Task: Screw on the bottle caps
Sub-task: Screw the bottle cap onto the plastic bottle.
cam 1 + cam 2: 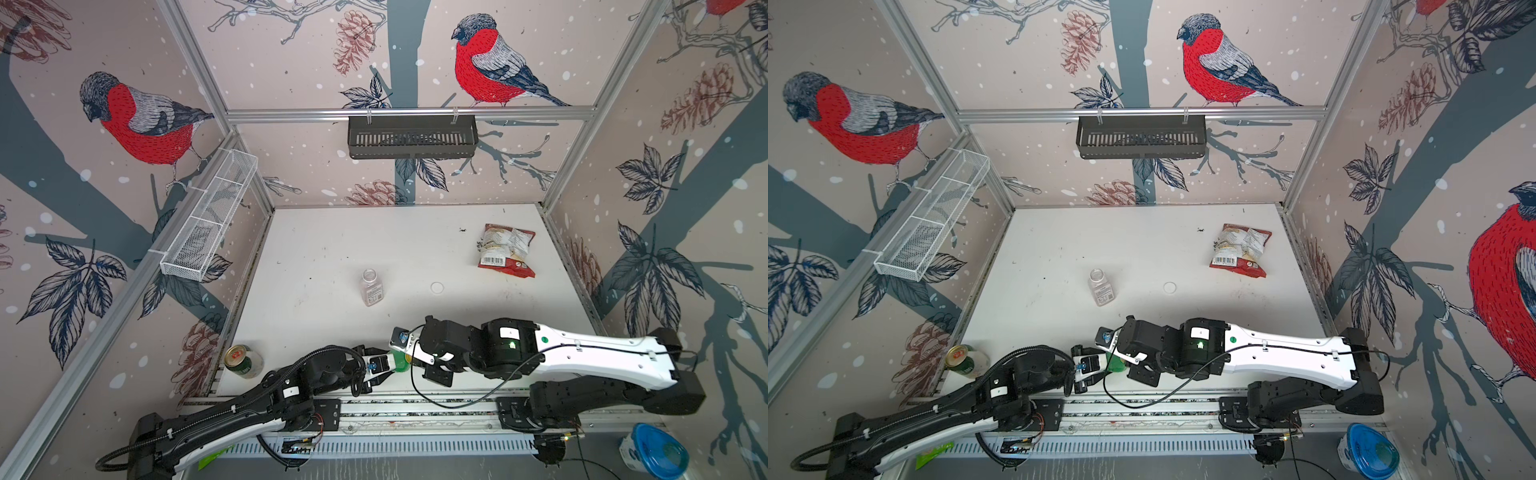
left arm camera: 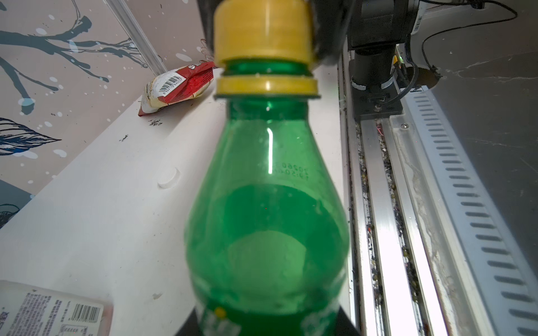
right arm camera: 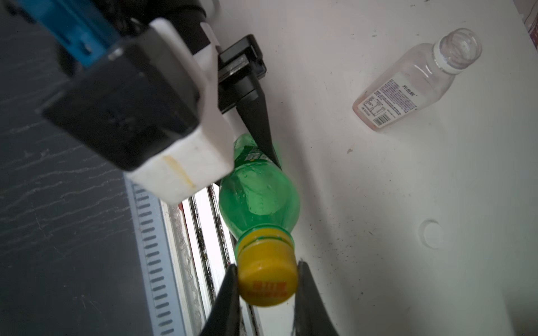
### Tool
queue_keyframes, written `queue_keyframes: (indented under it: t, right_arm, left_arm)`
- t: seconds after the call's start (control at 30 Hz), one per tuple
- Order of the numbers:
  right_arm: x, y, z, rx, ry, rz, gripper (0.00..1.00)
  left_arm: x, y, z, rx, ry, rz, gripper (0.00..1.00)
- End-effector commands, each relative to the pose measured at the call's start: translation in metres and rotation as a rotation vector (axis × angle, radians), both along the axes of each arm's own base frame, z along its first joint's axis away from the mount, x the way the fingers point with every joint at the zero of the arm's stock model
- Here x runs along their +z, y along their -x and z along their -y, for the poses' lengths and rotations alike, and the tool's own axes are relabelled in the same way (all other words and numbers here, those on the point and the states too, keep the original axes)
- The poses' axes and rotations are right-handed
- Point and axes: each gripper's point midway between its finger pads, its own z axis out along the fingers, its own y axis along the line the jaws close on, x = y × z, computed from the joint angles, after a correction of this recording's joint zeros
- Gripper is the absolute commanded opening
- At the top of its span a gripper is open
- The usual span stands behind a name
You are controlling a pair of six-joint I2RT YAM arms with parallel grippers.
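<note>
The squarish bottle (image 1: 371, 288) sits mid-table, loose cap (image 1: 436, 287) right of it, snack packet (image 1: 507, 250) far right, drink can (image 1: 242, 360) near left, soda bottle (image 1: 401, 360) with screw cap (image 3: 266, 279) atop near centre.

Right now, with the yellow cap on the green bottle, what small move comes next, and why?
Probably twist the right end effector to screw the yellow cap down: it pinches the cap, yet bare neck shows beneath it on the green bottle.

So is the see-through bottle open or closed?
Open. The clear bottle has a bare mouth with no cap on it, and the white cap lies on the table apart from it.
</note>
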Motion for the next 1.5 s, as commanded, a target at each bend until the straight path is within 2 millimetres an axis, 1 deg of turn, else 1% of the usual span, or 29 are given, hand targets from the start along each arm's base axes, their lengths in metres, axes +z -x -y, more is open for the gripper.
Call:
queue_keyframes:
  t: [0.0,0.1,0.2,0.3,0.33,0.37,0.4,0.47,0.6,0.7,0.77,0.83,0.9,0.97,1.03,1.1,1.13,1.17,1.27,1.33,1.47]
  right_arm:
    - [0.033,-0.011,-0.03,-0.159,-0.276,-0.077,0.03]
    - [0.037,-0.012,-0.031,-0.249,-0.33,-0.197,0.04]
    - [0.034,-0.017,-0.028,-0.358,-0.334,-0.286,0.03]
    - [0.024,-0.019,-0.026,-0.444,-0.301,-0.416,0.05]
    - [0.022,-0.021,-0.022,-0.482,-0.288,-0.435,0.05]
    - [0.015,-0.023,-0.021,-0.509,-0.253,-0.455,0.06]
    - [0.012,-0.022,-0.021,-0.522,-0.236,-0.468,0.07]
    - [0.008,-0.023,-0.016,-0.571,-0.206,-0.502,0.09]
    - [0.006,-0.018,-0.018,-0.597,-0.183,-0.576,0.16]
    - [0.009,-0.015,-0.018,-0.588,-0.163,-0.58,0.27]
    - [0.014,-0.014,-0.015,-0.56,-0.145,-0.558,0.32]
    - [0.019,-0.015,-0.009,-0.539,-0.132,-0.52,0.39]
    - [0.029,-0.013,-0.009,-0.492,-0.157,-0.487,0.49]
    - [0.041,-0.009,-0.012,-0.427,-0.2,-0.426,0.55]
    - [0.052,-0.006,-0.01,-0.379,-0.218,-0.37,0.59]
    - [0.06,-0.003,-0.01,-0.316,-0.21,-0.316,0.61]
    - [0.073,-0.002,-0.003,-0.28,-0.231,-0.271,0.62]
    - [0.076,0.0,0.002,-0.234,-0.223,-0.237,0.63]
    - [0.069,0.004,0.019,-0.105,-0.188,-0.137,0.63]
    - [0.066,0.009,0.027,-0.018,-0.173,-0.087,0.63]
    - [0.063,0.015,0.033,0.152,-0.127,0.033,0.62]
  left_arm:
    - [0.037,0.008,0.012,-0.074,0.14,0.058,0.08]
    - [0.037,0.008,0.012,-0.074,0.139,0.057,0.08]
    - [0.036,0.008,0.012,-0.074,0.136,0.056,0.08]
    - [0.035,0.009,0.013,-0.076,0.132,0.056,0.08]
    - [0.035,0.009,0.013,-0.076,0.131,0.056,0.08]
    - [0.035,0.009,0.013,-0.077,0.13,0.055,0.08]
    - [0.035,0.009,0.013,-0.076,0.129,0.055,0.08]
    - [0.034,0.008,0.012,-0.074,0.127,0.055,0.08]
    - [0.033,0.008,0.012,-0.071,0.121,0.056,0.08]
    - [0.033,0.007,0.012,-0.068,0.12,0.056,0.08]
    - [0.032,0.007,0.012,-0.067,0.116,0.056,0.08]
    - [0.032,0.007,0.012,-0.068,0.117,0.054,0.08]
    - [0.031,0.008,0.012,-0.072,0.117,0.05,0.08]
    - [0.032,0.009,0.012,-0.075,0.119,0.05,0.08]
    - [0.032,0.008,0.012,-0.074,0.119,0.05,0.08]
    - [0.031,0.009,0.012,-0.077,0.114,0.047,0.08]
    - [0.03,0.01,0.012,-0.079,0.115,0.044,0.08]
    - [0.03,0.01,0.012,-0.082,0.115,0.043,0.08]
    - [0.032,0.012,0.013,-0.09,0.121,0.041,0.08]
    - [0.032,0.012,0.013,-0.093,0.124,0.037,0.08]
    - [0.031,0.015,0.012,-0.102,0.125,0.021,0.08]
